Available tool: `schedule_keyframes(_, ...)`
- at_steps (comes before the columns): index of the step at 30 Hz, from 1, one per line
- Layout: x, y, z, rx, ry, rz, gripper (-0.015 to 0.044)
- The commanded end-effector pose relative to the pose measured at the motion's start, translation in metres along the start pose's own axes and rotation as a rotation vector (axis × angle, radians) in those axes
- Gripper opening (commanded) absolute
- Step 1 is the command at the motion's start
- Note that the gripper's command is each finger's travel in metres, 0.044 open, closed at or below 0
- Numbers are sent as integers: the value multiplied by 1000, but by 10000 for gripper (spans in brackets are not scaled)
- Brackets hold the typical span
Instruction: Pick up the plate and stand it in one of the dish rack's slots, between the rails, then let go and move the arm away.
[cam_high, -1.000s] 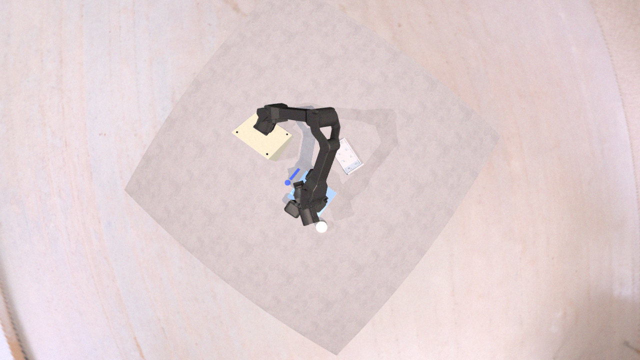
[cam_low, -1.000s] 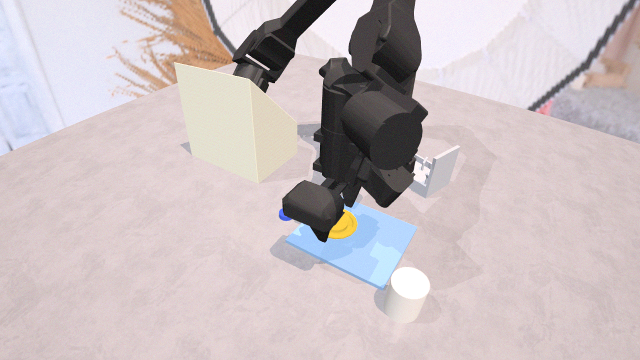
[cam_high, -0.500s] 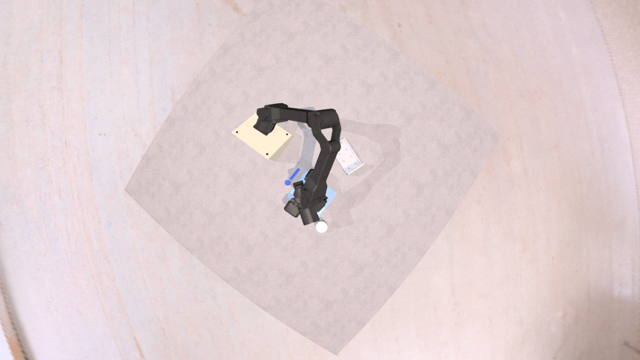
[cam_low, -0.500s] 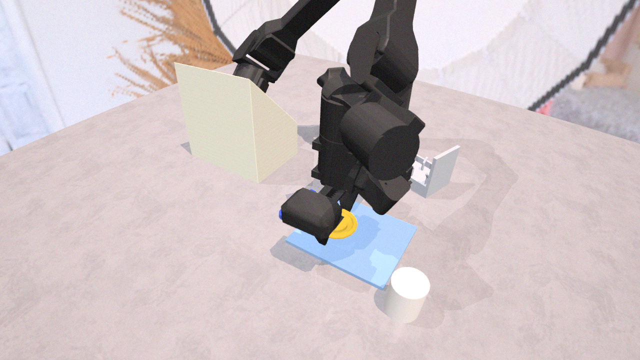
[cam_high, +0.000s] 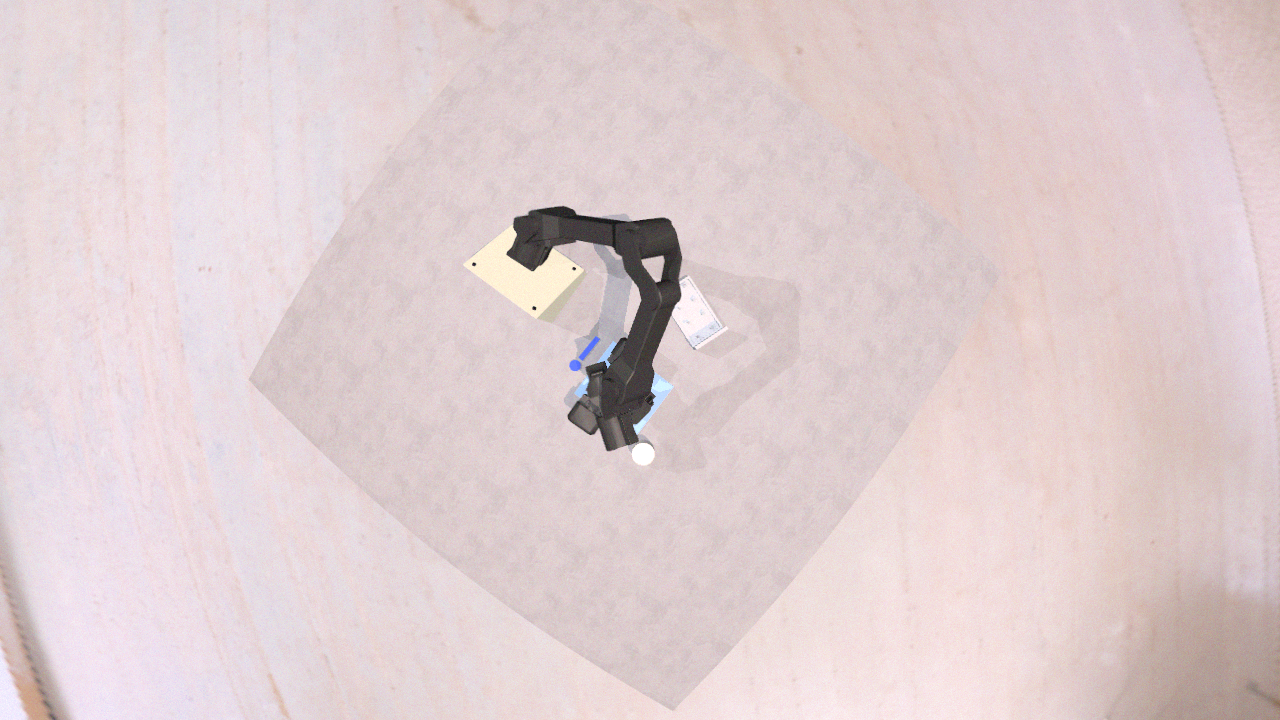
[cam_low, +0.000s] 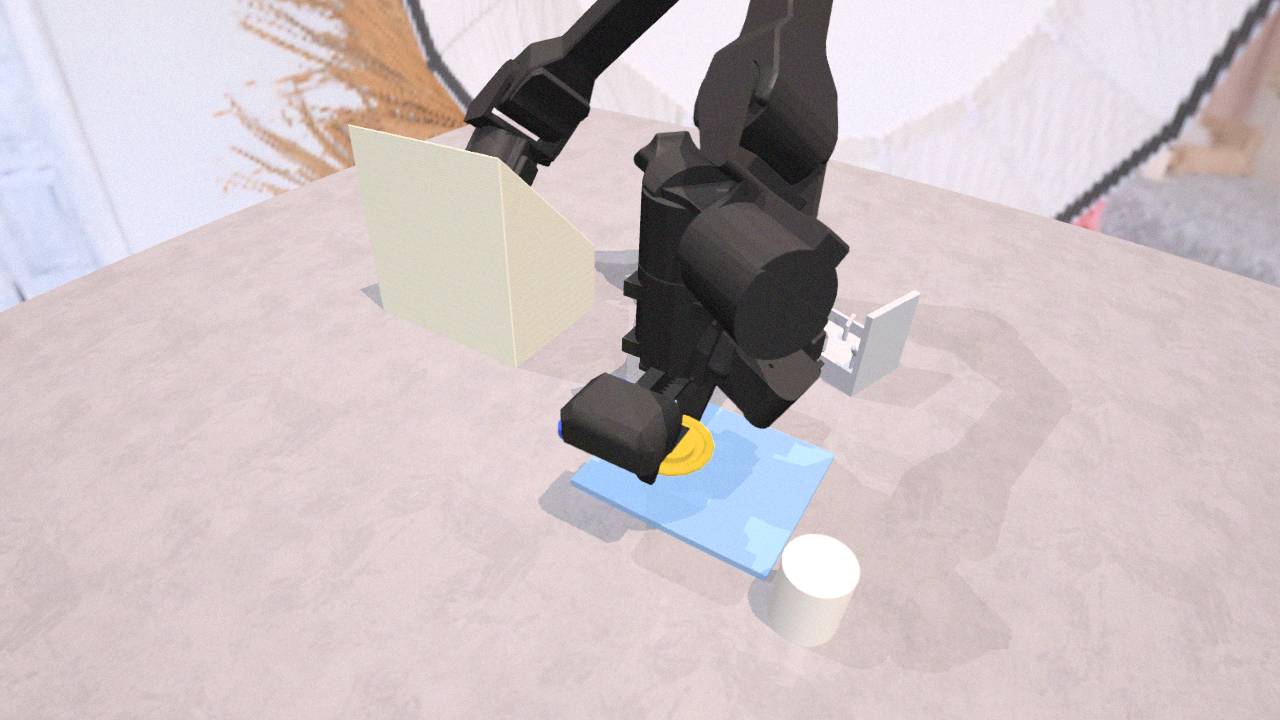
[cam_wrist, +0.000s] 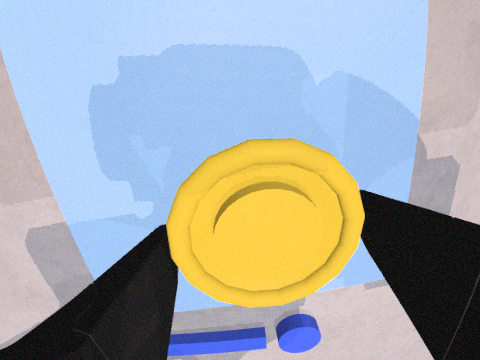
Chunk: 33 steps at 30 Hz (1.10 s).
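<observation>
A round yellow plate (cam_low: 700, 454) (cam_wrist: 270, 240) lies on the light blue board (cam_high: 664, 388) (cam_low: 769, 501) (cam_wrist: 225, 25). My gripper (cam_low: 675, 447) (cam_wrist: 263, 219) is shut on the plate, one finger against each side of its rim. In the top view the arm hides the plate. The small white dish rack (cam_high: 713, 338) (cam_low: 886, 344) stands beyond the board, with short pegs on its floor and a taller wall at one end. The arm hides part of it in the exterior view.
A white cylinder (cam_high: 642, 454) (cam_low: 816, 582) stands at the board's corner. A cream block with a sloped top (cam_high: 528, 291) (cam_low: 438, 241) stands under the arm's base end. A blue bar (cam_high: 588, 348) (cam_wrist: 220, 342) and a blue disc (cam_high: 574, 365) (cam_wrist: 298, 334) lie beside the board.
</observation>
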<state>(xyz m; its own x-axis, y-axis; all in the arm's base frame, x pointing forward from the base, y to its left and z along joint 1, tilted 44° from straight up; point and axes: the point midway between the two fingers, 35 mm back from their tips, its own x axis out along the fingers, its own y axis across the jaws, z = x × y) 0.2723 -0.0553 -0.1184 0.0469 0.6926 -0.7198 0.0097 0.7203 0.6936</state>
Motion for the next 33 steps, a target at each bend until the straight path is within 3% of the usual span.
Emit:
schedule_keyframes(1,-16,-3,6,-5,-9,-8,116)
schedule_keyframes(6,-44,-7,10,-4,-13,-14,0)
schedule_keyframes(33,-169,-12,14,-4,-5,-10,0)
